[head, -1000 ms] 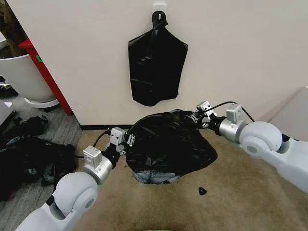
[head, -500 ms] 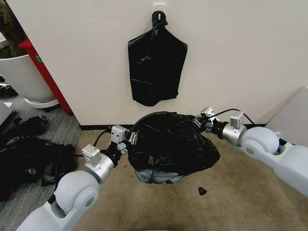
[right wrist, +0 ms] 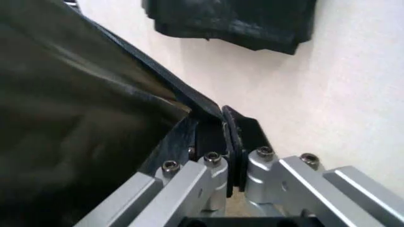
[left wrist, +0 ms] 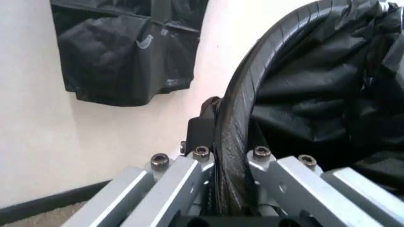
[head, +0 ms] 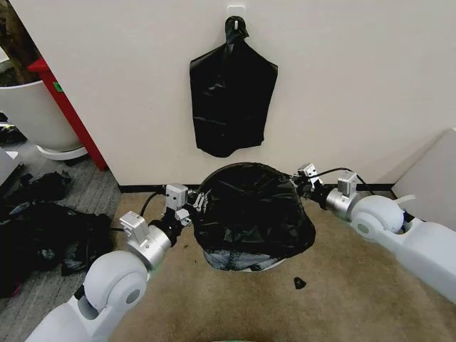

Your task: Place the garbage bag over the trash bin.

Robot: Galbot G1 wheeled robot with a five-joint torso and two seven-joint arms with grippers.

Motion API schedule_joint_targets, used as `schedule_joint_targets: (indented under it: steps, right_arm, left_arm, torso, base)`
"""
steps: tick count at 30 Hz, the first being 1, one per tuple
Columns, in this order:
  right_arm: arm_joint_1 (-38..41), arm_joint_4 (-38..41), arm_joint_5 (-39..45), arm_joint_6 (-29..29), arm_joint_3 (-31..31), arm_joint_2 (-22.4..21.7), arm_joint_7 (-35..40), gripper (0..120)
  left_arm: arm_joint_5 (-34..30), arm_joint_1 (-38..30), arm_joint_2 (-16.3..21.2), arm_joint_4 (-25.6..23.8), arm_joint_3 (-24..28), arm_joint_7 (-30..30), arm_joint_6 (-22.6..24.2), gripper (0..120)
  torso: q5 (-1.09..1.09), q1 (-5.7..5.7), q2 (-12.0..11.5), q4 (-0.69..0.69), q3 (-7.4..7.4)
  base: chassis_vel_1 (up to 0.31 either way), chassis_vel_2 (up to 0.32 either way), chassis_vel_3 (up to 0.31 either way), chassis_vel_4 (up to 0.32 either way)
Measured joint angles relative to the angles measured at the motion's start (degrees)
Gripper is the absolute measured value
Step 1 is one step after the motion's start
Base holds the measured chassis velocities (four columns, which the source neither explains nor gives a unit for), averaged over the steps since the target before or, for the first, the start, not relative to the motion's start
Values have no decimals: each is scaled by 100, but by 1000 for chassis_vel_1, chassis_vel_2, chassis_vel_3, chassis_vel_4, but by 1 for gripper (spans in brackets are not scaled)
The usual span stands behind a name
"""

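The glossy black garbage bag (head: 249, 210) is stretched wide over the trash bin (head: 246, 263), whose pale lower part peeks out beneath the bag's hem. My left gripper (head: 198, 204) is shut on the bag's left edge, and my right gripper (head: 299, 182) is shut on its right edge. In the left wrist view the taut bag rim (left wrist: 237, 127) runs between the fingers. In the right wrist view the bag's edge (right wrist: 189, 101) is pinched between the closed fingers, with the bag's sheet (right wrist: 75, 118) spreading beside it.
A knotted bunch of flat black bags (head: 229, 96) hangs on the wall straight behind. A large white tub (head: 32, 114) and a red post (head: 68, 114) stand far left, with black plastic bag heaps (head: 43, 235) on the floor. A small black scrap (head: 298, 283) lies on the carpet.
The left gripper moved up and the right one down with the bag's edges. The bag has gone from a loose bulging heap to a tighter, rounder shape over the bin.
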Motion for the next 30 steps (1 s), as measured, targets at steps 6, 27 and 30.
schedule_joint_targets:
  steps: [6, 27, 30]
  right_arm:
    - [-172, 297, 50, -1, 151, -38, 478, 23]
    - [-234, 1105, 1134, -470, 1540, -80, 2276, 97]
    - [-326, 1238, 1309, -495, 1717, -105, 2327, 100]
  left_arm:
    - [-211, -73, -61, 122, -34, -281, 18, 1]
    - [-617, -189, -179, 543, 67, -1308, 570, 1]
    - [-707, -218, -159, 496, 79, -1328, 626, 1]
  torso:
    - [0, 0, 0, -1, 0]
    - [2, 0, 0, 0, 1]
    - [-1, 0, 0, -1, 0]
  base:
    - [0, 0, 0, 0]
    - [0, 0, 0, 0]
    - [0, 0, 0, 0]
